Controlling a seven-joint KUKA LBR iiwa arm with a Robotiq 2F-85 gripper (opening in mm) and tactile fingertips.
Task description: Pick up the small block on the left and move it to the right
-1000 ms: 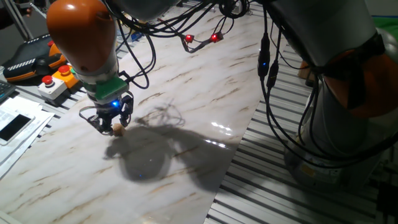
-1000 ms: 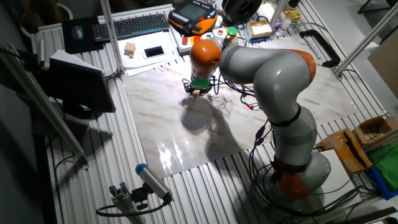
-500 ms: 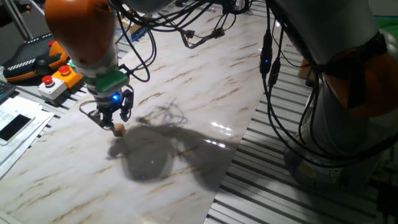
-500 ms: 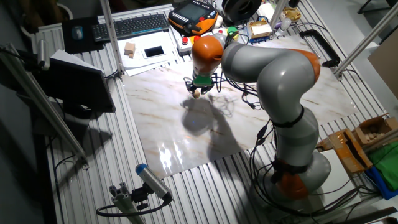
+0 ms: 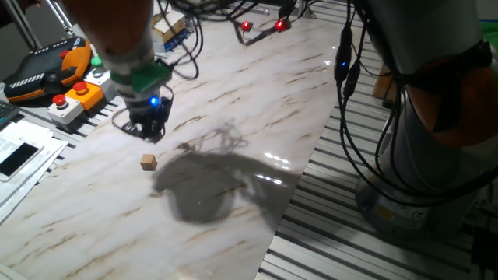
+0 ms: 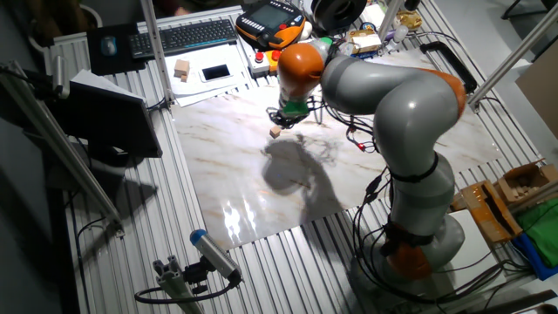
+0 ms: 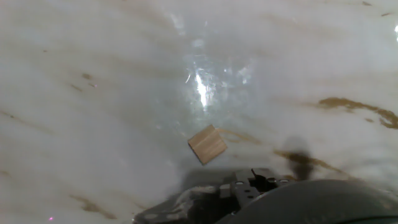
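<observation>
The small block (image 5: 148, 162) lies alone on the marble table (image 5: 257, 117), apart from the gripper (image 5: 148, 128), which hangs above and just beyond it holding nothing; whether its jaws stand spread or closed cannot be told from these views. Judged a light, rigid wooden cube with plain flat faces, it should take a pinch across two opposite sides, though it sits turned at an angle in the hand view (image 7: 208, 144), so the fingers need squaring to it. Nothing crowds the block: the push-button boxes (image 5: 74, 97) and papers (image 5: 19, 159) lie well apart at the left edge.
</observation>
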